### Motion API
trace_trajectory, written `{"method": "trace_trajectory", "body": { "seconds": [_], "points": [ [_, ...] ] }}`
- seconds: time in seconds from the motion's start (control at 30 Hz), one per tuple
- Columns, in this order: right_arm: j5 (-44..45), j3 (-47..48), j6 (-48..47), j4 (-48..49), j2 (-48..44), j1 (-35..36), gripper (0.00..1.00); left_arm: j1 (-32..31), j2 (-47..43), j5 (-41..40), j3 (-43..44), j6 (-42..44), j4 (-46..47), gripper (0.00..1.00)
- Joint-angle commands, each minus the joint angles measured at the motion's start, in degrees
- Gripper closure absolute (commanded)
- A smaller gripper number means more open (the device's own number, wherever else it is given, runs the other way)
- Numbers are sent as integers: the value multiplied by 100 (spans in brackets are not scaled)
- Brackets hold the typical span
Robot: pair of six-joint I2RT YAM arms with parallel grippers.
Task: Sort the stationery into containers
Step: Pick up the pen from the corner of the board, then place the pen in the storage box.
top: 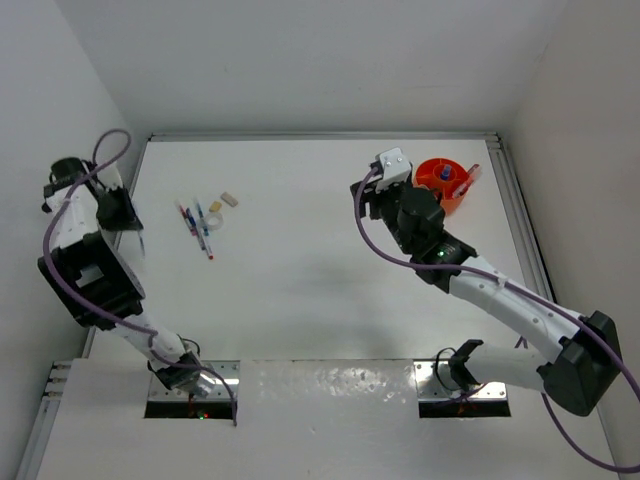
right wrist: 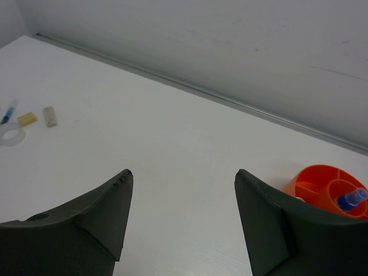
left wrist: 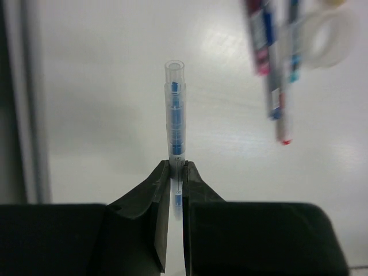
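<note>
A clear-barrelled pen point(left wrist: 175, 115) with blue segments inside and an open tube end is pinched at its lower part between the closed fingers of the left end effector point(left wrist: 176, 168). It is held above the counter point(top: 300, 290), near the 9 o'clock edge in the top view. In that view the pen itself can barely be made out beside the arm.

The loose pens point(left wrist: 279, 98), with red, blue and white markings, are grouped at about 10 o'clock on the counter. They are blurred and cut off by the frame in the left wrist view and too small from above, so their number cannot be settled; at least three are seen. One tape roll point(left wrist: 329, 34) of translucent white lies just beside them. Two small blocks, one yellow and one beige, lie side by side a little beyond it.

One round orange tub point(right wrist: 322, 187) with inner dividers stands at 2 o'clock, well apart from the pens. It is partly cut off at the edge of the right wrist view. One blue-capped bottle point(right wrist: 352, 199) is seen inside one of its compartments.

The right end effector point(right wrist: 181, 198) is held wide open with nothing between its fingers, just beside the tub on its 9 o'clock side.
</note>
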Motion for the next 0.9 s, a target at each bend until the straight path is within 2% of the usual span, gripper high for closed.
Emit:
{"method": "trace_trajectory", "body": {
  "seconds": [0.0,0.1,0.2,0.27,0.3,0.37,0.53,0.6,0.73,0.87],
  "points": [
    [-971,139,164,-216,-93,-67,30,-261,-916,801,851,219,12,100],
    [-1658,464,453,-594,12,-269,30,-744,-1259,1100,1326,378,38,100],
    [-2537,753,682,-674,56,-489,29,-1446,-1645,1643,1303,658,283,100],
    [-3083,816,788,-525,39,-639,29,-1650,-1908,2380,1013,966,504,100],
    [-3232,842,832,-438,39,-657,29,-1746,-2197,3132,698,1194,582,100],
    [-3383,904,920,-149,65,-674,30,-2098,-2392,3874,502,1222,758,100],
    [-3743,851,1868,1177,275,-499,35,-3170,-2402,4001,423,757,1083,100],
    [-3770,999,2194,1391,573,-367,37,-3599,-2472,3861,300,415,1329,100],
    [-3876,1395,2642,1716,1135,-68,37,-4049,-2499,3738,159,-78,1848,100],
    [-3876,1677,2968,1945,1532,90,40,-4357,-2569,3641,151,-263,1954,100]
  ]
}}
